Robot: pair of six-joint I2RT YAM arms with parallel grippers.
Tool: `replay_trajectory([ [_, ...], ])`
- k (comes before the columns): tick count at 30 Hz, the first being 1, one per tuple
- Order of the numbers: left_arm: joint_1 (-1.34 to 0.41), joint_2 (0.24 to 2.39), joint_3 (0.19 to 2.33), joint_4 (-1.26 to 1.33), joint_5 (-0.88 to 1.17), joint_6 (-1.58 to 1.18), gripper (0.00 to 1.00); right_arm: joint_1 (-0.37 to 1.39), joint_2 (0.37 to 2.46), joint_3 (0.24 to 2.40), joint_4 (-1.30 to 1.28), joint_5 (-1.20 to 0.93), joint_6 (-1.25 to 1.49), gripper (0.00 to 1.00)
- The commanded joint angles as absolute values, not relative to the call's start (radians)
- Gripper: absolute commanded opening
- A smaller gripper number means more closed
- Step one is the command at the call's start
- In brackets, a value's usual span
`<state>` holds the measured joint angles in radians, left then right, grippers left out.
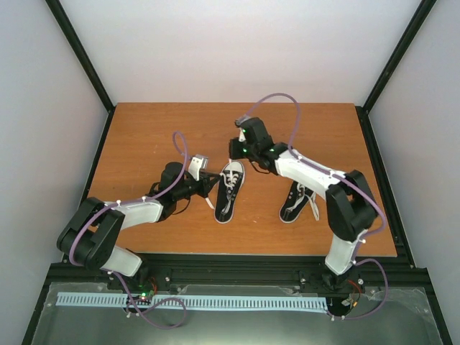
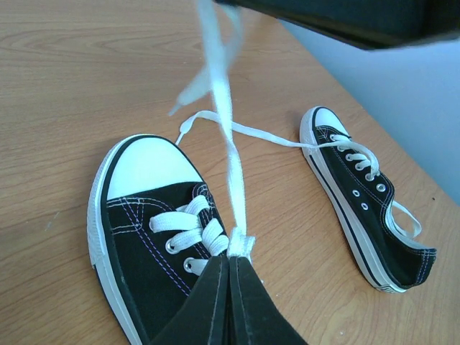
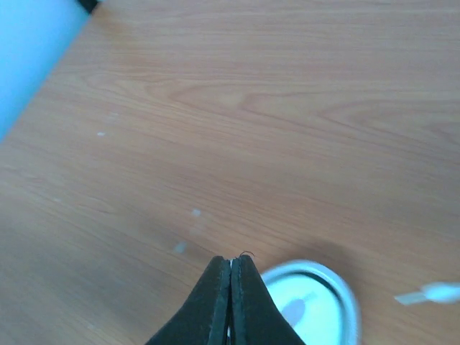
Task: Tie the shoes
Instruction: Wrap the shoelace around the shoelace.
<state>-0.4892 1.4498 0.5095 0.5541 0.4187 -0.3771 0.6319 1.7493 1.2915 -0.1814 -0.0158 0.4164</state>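
Observation:
Two black canvas shoes with white toe caps lie on the wooden table. The left shoe [image 1: 228, 195] [image 2: 144, 215] has its toe pointing away from the arm bases. The right shoe [image 1: 295, 203] [image 2: 363, 198] lies beside it. My left gripper [image 1: 213, 188] [image 2: 234, 257] is shut on a white lace [image 2: 228, 144] at a knot over the left shoe's eyelets. That lace runs taut up to my right gripper [image 1: 238, 152] [image 3: 231, 260], which is shut on it above the toe cap [image 3: 316, 305]. Another lace end [image 2: 266, 135] trails across the table toward the right shoe.
The wooden table [image 1: 158, 136] is fenced by black frame posts and pale walls on three sides. The right shoe's loose laces [image 1: 314, 205] lie beside it. A pale wall [image 2: 410, 93] stands past the table's right edge.

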Motion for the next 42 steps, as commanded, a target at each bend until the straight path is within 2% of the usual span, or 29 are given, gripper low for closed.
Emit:
replay_trajectory([
  [1, -0.495, 1.437, 0.505, 0.616, 0.431, -0.366, 0.01, 0.679, 1.882, 1.409, -0.200, -0.207, 0.389, 0.05],
  [2, -0.495, 1.438, 0.504, 0.618, 0.432, -0.368, 0.01, 0.681, 1.887, 1.408, -0.182, -0.236, 0.403, 0.15],
  [4, -0.495, 1.440, 0.503, 0.620, 0.439, -0.374, 0.01, 0.681, 1.865, 1.367, -0.140, -0.244, 0.424, 0.49],
  [5, -0.495, 1.439, 0.501, 0.624, 0.443, -0.377, 0.01, 0.680, 1.842, 1.340, -0.128, -0.233, 0.428, 0.61],
  [7, -0.495, 1.438, 0.496, 0.636, 0.447, -0.385, 0.01, 0.670, 1.793, 1.289, -0.118, -0.215, 0.434, 0.77],
  [11, -0.497, 1.456, 0.503, 0.638, 0.461, -0.390, 0.01, 0.623, 1.684, 1.138, -0.052, -0.281, 0.452, 0.88],
  [15, -0.505, 1.462, 0.508, 0.642, 0.475, -0.390, 0.01, 0.610, 1.625, 1.022, 0.061, -0.476, 0.436, 0.89],
  [18, -0.517, 1.467, 0.514, 0.635, 0.475, -0.379, 0.01, 0.612, 1.615, 0.947, 0.178, -0.596, 0.450, 0.89],
  [22, -0.523, 1.470, 0.513, 0.641, 0.479, -0.380, 0.01, 0.612, 1.642, 0.932, 0.208, -0.622, 0.442, 0.83],
  [29, -0.525, 1.471, 0.510, 0.640, 0.471, -0.377, 0.01, 0.612, 1.708, 0.949, 0.235, -0.656, 0.454, 0.52],
  [38, -0.524, 1.466, 0.506, 0.646, 0.470, -0.380, 0.01, 0.612, 1.700, 0.900, 0.266, -0.638, 0.483, 0.20],
  [41, -0.525, 1.463, 0.506, 0.645, 0.467, -0.382, 0.01, 0.612, 1.690, 0.890, 0.266, -0.610, 0.487, 0.04],
  [42, -0.525, 1.461, 0.505, 0.640, 0.465, -0.384, 0.01, 0.612, 1.683, 0.885, 0.265, -0.596, 0.488, 0.03],
])
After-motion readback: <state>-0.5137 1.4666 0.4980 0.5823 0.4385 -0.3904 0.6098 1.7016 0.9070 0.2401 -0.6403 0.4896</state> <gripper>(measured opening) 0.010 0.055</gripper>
